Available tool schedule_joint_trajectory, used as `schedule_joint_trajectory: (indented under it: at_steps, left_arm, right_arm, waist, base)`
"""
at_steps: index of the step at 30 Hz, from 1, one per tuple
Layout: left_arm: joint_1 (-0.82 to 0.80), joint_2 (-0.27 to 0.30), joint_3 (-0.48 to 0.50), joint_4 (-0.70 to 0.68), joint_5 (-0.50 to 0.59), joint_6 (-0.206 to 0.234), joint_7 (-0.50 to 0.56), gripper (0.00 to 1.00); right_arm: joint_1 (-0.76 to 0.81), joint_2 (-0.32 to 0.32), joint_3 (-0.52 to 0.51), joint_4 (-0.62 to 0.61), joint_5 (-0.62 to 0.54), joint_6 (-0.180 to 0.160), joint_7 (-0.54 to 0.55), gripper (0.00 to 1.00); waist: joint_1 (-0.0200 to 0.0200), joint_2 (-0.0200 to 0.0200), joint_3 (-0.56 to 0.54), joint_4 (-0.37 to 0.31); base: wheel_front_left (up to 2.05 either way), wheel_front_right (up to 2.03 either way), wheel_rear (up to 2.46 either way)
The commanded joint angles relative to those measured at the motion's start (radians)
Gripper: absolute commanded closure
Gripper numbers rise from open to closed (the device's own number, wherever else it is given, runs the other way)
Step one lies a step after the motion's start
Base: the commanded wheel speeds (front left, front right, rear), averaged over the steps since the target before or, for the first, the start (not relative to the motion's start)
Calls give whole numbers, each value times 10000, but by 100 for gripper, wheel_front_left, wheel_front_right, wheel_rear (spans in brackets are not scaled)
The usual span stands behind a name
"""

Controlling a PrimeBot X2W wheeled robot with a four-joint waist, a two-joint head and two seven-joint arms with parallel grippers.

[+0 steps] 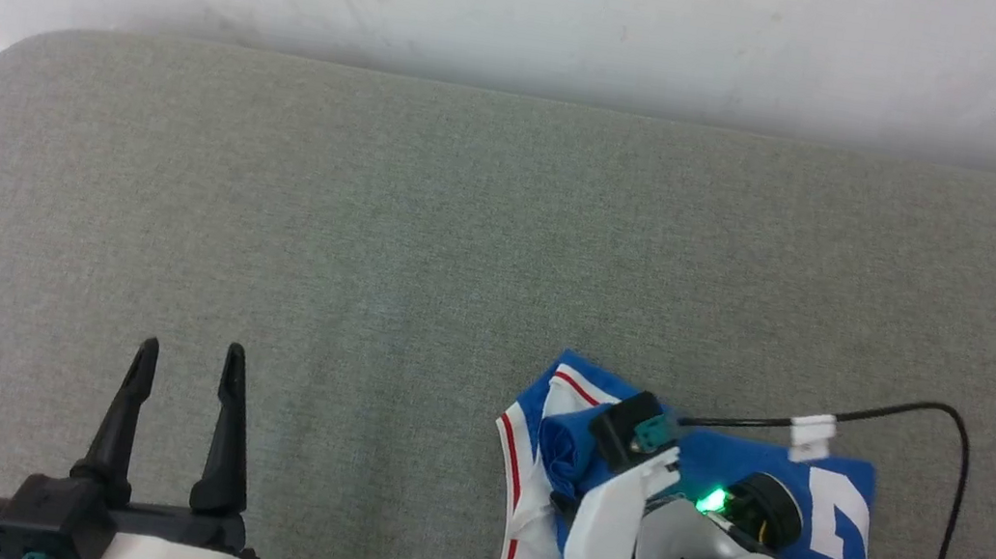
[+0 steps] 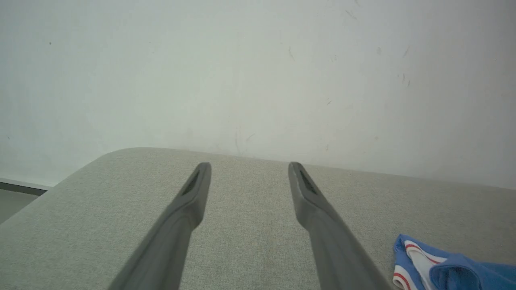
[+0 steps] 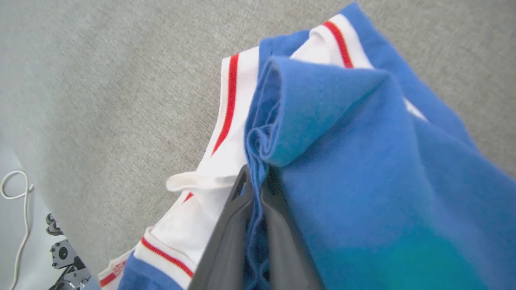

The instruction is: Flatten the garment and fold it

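Note:
The garment (image 1: 558, 444) lies bunched at the lower right of the grey padded table (image 1: 425, 240). It is royal blue, with white panels, red-striped trim and part of a white number. My right arm (image 1: 619, 530) reaches down over it. In the right wrist view, my right gripper (image 3: 256, 177) is shut on a raised fold of the garment (image 3: 342, 133), and the blue cloth drapes over its fingers. My left gripper (image 1: 190, 353) hovers open and empty over bare table at the lower left, well away from the garment. From the left wrist, that left gripper (image 2: 250, 165) points toward the wall, with the garment (image 2: 443, 270) at the lower right.
A black cable with a white connector (image 1: 812, 436) loops over the garment's right side. A white wall (image 1: 537, 2) stands behind the table's far edge. The table's rounded corner (image 1: 13, 55) is at the far left. Beyond the near edge, floor with a white cord (image 3: 16, 193) shows.

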Motion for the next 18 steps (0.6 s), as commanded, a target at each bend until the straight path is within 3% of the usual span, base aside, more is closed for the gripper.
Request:
schedule_joint_trajectory:
  at_steps: [1,2,3,10,15,18]
  left_arm:
    - [-228,-41,-18,56,37,-75,-47,0]
    - [-239,-53,-27,87,40,-87,-47,0]
    - [-249,-65,-38,120,41,-101,-47,0]
    - [-15,-115,78,235,48,-115,-47,0]
    - [185,-128,140,195,65,-161,-47,0]
    - [272,-136,159,131,96,-194,-47,0]
  right_arm:
    - [-191,29,159,265,-258,-7,127,75]
    - [-253,29,239,434,-349,-7,158,54]
    - [-292,29,281,564,-374,-7,131,0]
    - [-359,30,450,289,335,-7,-237,0]
    - [70,31,-576,-662,682,-7,-593,0]
    - [795,31,-1999,-1639,451,-7,-989,0]
  waist:
    - [-1,0,-38,10]
    - [-1,0,-64,17]
    - [-1,0,-98,27]
    - [-1,0,-434,-196]
    - [-1,0,-559,-399]
    - [-1,0,-576,-574]
  base:
    - [0,0,0]
    - [0,0,0]
    - [0,0,0]
    - [0,0,0]
    - [0,0,0]
    - [0,0,0]
